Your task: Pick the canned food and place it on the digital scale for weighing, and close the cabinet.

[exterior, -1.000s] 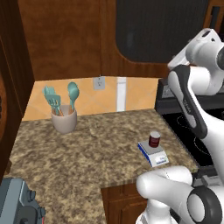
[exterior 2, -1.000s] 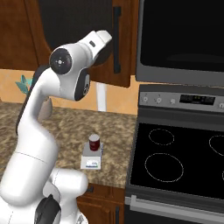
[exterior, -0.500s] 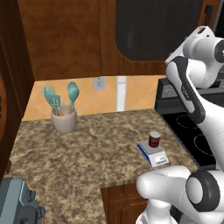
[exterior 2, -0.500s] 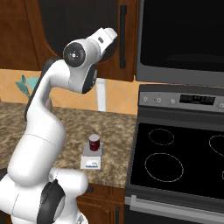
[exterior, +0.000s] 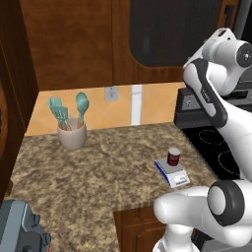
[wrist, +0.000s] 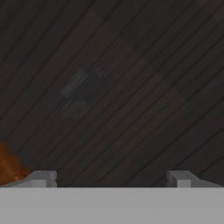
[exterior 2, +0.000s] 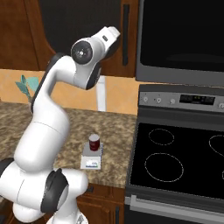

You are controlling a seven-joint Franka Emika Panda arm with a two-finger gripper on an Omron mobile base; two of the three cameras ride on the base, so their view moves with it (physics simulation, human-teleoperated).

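The dark red canned food (exterior: 173, 156) (exterior 2: 94, 142) stands upright on the small digital scale (exterior: 176, 178) (exterior 2: 90, 163) near the counter's front edge. My arm is raised high, with the gripper (exterior 2: 115, 32) up against the cabinet (exterior 2: 78, 22), just left of the door's long dark bar handle (exterior 2: 125, 39). In the hand view the door's dark ribbed panel (wrist: 113, 87) is very close. The gripper (wrist: 111, 180) is open there, with the fingertips (wrist: 43, 178) far apart and nothing between them.
A beige cup of teal utensils (exterior: 72, 135) stands at the back left of the granite counter (exterior: 98, 177). A black stove (exterior 2: 175, 162) lies to the right under a dark microwave (exterior 2: 181, 39). A grey appliance (exterior: 19, 231) sits at the counter's near left corner.
The hand has swung up and to the right, along with the cabinet door and its handle. The can and scale have stayed put.
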